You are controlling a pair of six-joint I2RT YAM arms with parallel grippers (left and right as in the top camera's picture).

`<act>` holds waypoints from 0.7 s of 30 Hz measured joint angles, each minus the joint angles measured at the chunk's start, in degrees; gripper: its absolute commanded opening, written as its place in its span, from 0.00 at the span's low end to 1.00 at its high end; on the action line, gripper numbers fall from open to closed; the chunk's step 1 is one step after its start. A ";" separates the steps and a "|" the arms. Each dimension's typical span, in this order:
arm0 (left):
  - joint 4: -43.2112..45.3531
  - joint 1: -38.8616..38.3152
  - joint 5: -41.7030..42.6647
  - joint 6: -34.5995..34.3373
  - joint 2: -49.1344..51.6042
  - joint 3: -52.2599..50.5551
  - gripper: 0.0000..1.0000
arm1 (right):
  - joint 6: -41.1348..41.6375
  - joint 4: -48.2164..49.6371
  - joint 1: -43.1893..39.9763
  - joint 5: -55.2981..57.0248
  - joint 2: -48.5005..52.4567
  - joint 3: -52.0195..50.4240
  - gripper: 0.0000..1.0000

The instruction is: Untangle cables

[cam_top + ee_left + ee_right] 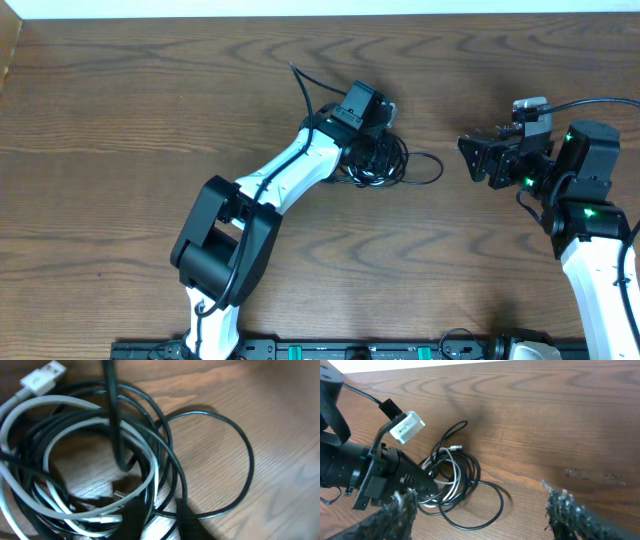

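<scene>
Both cables lie in one knot just past the middle of the bench [120, 120], toward one o'clock.
Our left jaws hang over the heap, where the white cable [30, 410] coils through the black cable [247, 460]; they are slightly open. Our right jaws stand wide apart at three o'clock, holding nothing. We should pinch the white plug [45, 374] and draw it out slowly, pinning the black cable.

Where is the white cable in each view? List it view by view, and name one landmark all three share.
Overhead: partly discernible among coils of the black cable under the left end effector.
Left wrist: the white cable coils through the left half, plug top left.
Right wrist: lower centre-left, inside those coils.
Shared landmark: the black cable's single loop jutting from the tangle.
</scene>
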 measured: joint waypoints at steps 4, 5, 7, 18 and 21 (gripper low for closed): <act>0.22 0.85 -0.04 0.02 -1.25 0.00 0.08 | 0.94 0.20 0.00 0.02 0.15 0.00 0.72; 0.24 1.31 -0.02 0.04 -2.10 0.00 0.08 | 1.88 0.61 0.00 0.00 0.39 0.00 0.71; 0.22 2.49 0.00 0.02 -4.57 0.00 0.08 | 3.78 1.57 0.02 -0.04 1.09 0.00 0.69; 4.74 10.34 9.53 -4.39 -26.01 0.17 0.07 | 11.41 19.37 8.98 -2.95 7.19 0.07 0.65; 6.49 11.13 12.83 -6.19 -27.50 0.24 0.08 | 13.79 24.13 11.30 -3.41 8.48 0.11 0.65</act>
